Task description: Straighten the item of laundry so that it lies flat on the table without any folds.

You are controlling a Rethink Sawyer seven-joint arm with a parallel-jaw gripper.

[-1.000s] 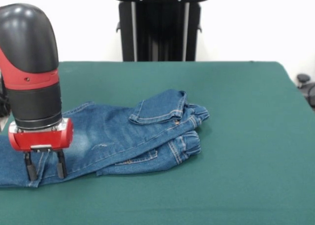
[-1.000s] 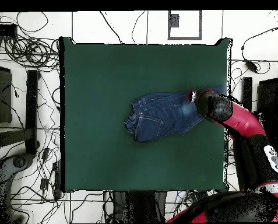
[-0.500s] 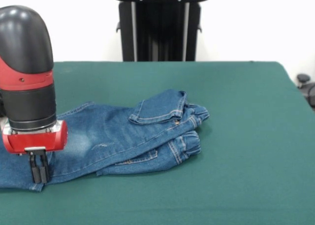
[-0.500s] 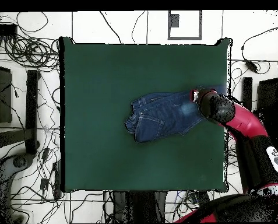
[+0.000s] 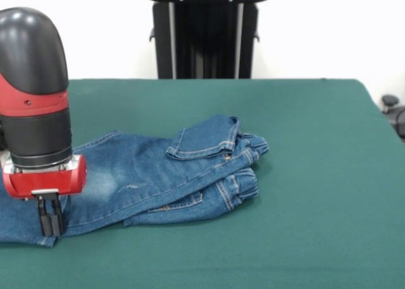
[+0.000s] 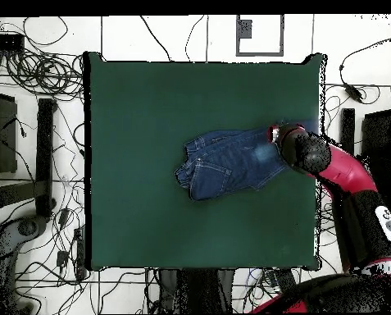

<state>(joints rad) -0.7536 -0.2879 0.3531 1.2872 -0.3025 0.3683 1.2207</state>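
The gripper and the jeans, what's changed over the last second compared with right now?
The gripper shifted slightly toward the left of the front view and closed: its fingers, spread apart a second ago, now stand together on the leg end of the jeans, near the edge of the table. The jeans themselves have not visibly moved; the waist end remains folded over.
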